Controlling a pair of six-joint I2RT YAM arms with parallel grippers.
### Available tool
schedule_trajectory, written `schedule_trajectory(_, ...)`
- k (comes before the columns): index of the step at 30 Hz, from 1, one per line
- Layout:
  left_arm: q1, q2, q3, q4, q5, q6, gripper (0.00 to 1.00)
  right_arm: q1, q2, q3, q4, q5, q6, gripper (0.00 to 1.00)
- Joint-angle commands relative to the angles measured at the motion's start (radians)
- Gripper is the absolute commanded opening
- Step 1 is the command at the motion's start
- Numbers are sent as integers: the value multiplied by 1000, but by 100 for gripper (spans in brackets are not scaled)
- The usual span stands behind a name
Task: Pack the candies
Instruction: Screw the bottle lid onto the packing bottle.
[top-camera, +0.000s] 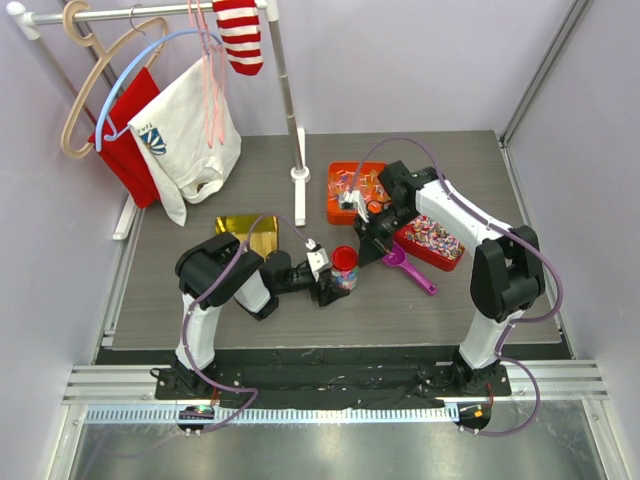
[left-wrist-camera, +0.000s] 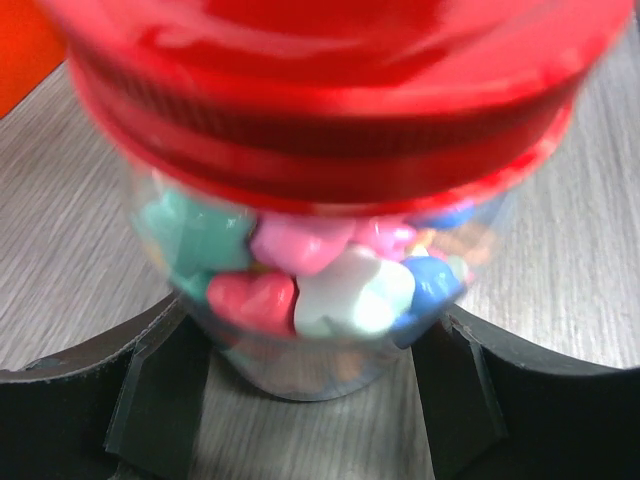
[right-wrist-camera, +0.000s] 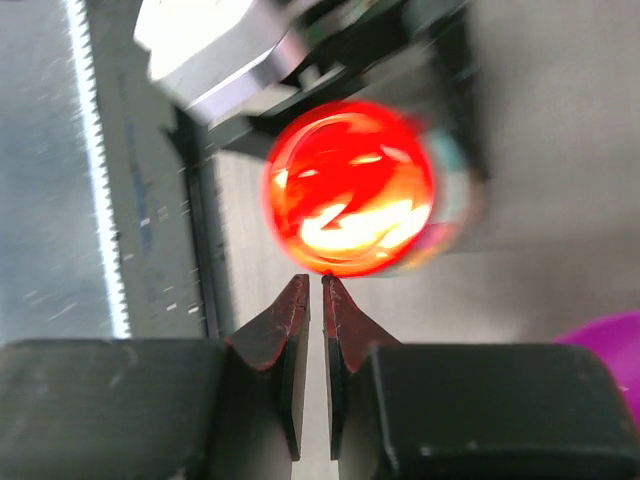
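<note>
**Setting:** grey wood-grain table (top-camera: 450, 310) enclosed by pale lilac walls. A white clothes rail (top-camera: 285, 90) with hangers and garments stands at far left.

**Main item, centre:** small clear jar (top-camera: 344, 268) with a red screw lid (right-wrist-camera: 350, 188), upright, lid on.

**Contents:** the candies (left-wrist-camera: 300, 270), tiny pastel pebbles in pink, green, blue and white, filling the jar to just under the lid.

**Left gripper** (left-wrist-camera: 318, 385): jaws wide, one finger against each side of the jar's base, holding it.

**Right gripper** (right-wrist-camera: 314, 300): pinched together on nothing, tips just beside the lid's edge. Contact cannot be told.

**Other items:**
- Orange tin (top-camera: 331, 195) of shiny wrapped sweets, far centre.
- Red tin (top-camera: 425, 257) of white-and-red sweets, right.
- Purple plastic scoop (top-camera: 410, 270), between jar and red tin.
- Gold tin (top-camera: 250, 232), left.

**Status:** filling looks done and the jar is capped. How tight the lid sits cannot be told. Tightening and release seem all that remains.
</note>
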Motion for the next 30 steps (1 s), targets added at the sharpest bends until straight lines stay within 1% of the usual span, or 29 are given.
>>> schedule_trajectory(1, 13, 13, 5, 192, -63, -32, 26, 48, -12, -40, -95, -37, -14, 16)
schedule_trajectory(5, 13, 13, 5, 192, -62, -32, 25, 58, -21, -32, -95, -31, -12, 16)
schedule_trajectory(9, 13, 11, 5, 192, -62, -32, 25, 57, -60, 5, -92, 62, -21, 20)
schedule_trajectory(12, 13, 13, 5, 192, -62, -32, 25, 55, -77, 54, -97, 76, -17, 25)
schedule_trajectory(13, 13, 14, 6, 192, -62, -32, 25, 55, -77, 84, -98, 66, -17, 29)
schedule_trajectory(15, 14, 13, 6, 192, -60, -32, 25, 55, -69, 120, -111, 49, -11, 32)
schedule_trajectory(19, 13, 13, 6, 192, -60, -32, 25, 57, 7, 209, -105, -13, 9, 41)
schedule_trajectory(21, 13, 13, 6, 192, -62, -31, 25, 57, 41, 241, -83, -22, 23, 43)
schedule_trajectory(26, 13, 11, 6, 192, -59, -31, 25, 58, 149, 298, -48, -56, 63, 44)
schedule_trajectory(30, 13, 14, 8, 192, -60, -32, 25, 61, 190, 336, -48, -67, 61, 44)
